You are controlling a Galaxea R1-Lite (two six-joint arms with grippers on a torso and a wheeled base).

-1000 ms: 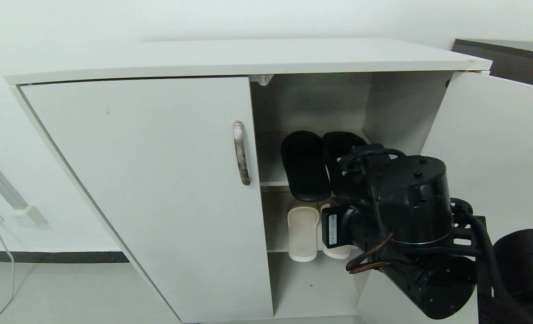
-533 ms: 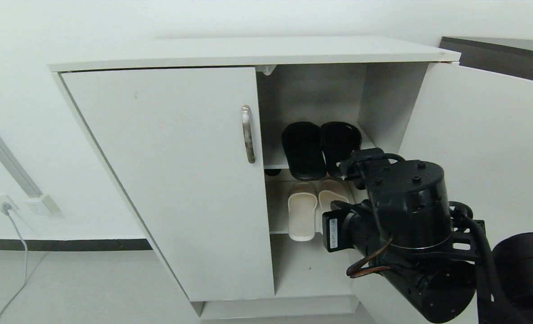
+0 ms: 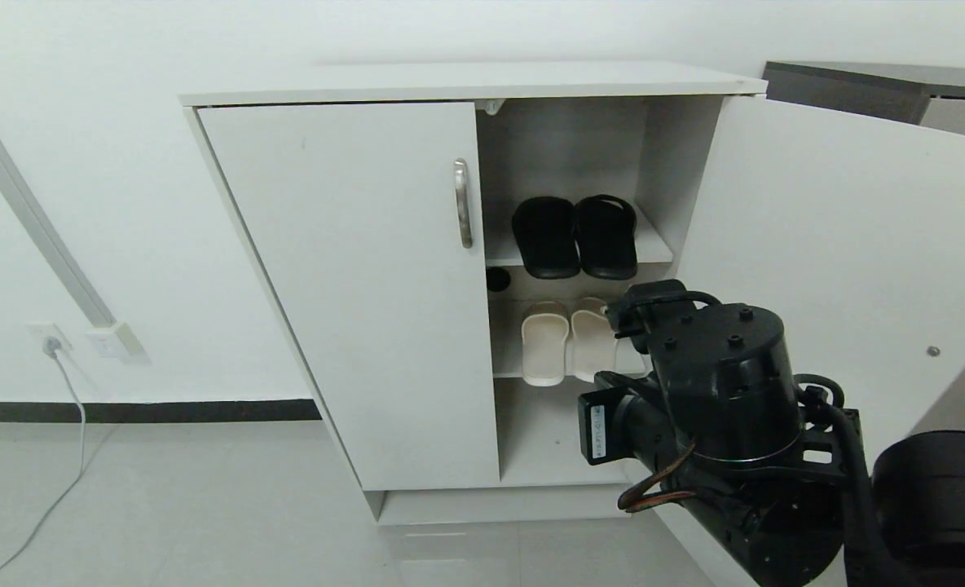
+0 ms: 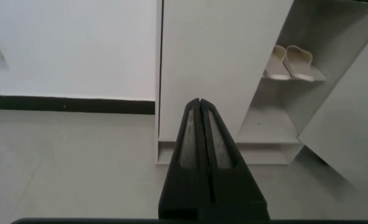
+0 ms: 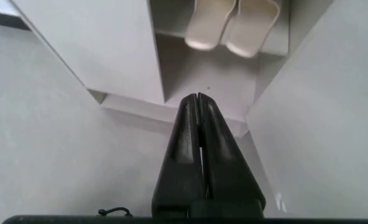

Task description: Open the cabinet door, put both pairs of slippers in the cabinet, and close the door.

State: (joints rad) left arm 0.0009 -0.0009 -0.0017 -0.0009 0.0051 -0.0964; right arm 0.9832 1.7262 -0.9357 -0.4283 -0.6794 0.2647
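View backed off cabinet [image 3: 352, 285], right arm [image 3: 719, 383] bent low (left claw [image 4: 199, 107], right claw [image 5: 199, 102] closed)

Left gripper [image 4: 200, 102], jaws pressed together; cream slippers [image 4: 289, 62] sit inside the open cabinet [image 4: 202, 50].

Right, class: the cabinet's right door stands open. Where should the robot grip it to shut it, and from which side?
Probably the open door by its free edge, near the screw and far from the hinge, where leverage is greatest. Come from the robot's right, with the jaws straddling the thin panel.
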